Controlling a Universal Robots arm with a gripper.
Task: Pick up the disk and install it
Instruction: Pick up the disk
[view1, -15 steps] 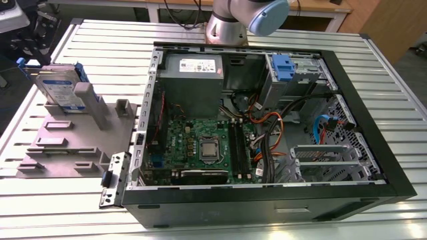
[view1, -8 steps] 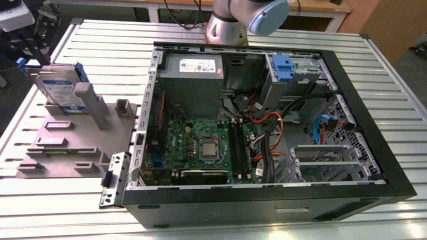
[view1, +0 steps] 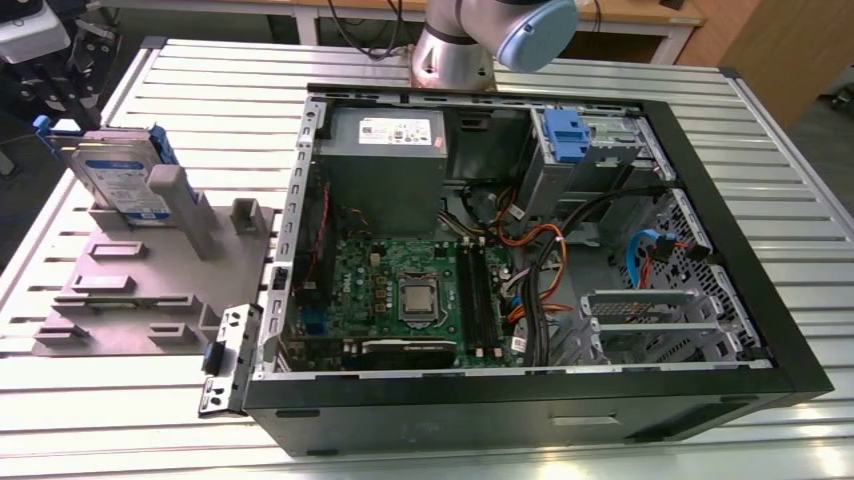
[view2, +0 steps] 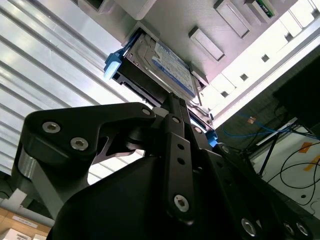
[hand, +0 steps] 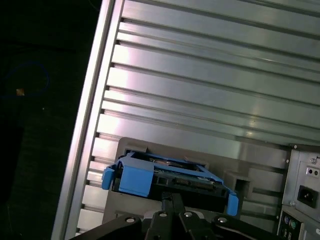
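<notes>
Pointing its gripper (hand: 170, 199) at the upright disk (hand: 181, 179).

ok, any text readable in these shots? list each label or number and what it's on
No text can be quoted; print is there, but none of it is legible.
White-and-blue label on the disk: lines of print, too small and blurred in the exterior and second wrist views.
White sticker on the power supply: too small to read.
Motherboard markings: too small to read.
</notes>
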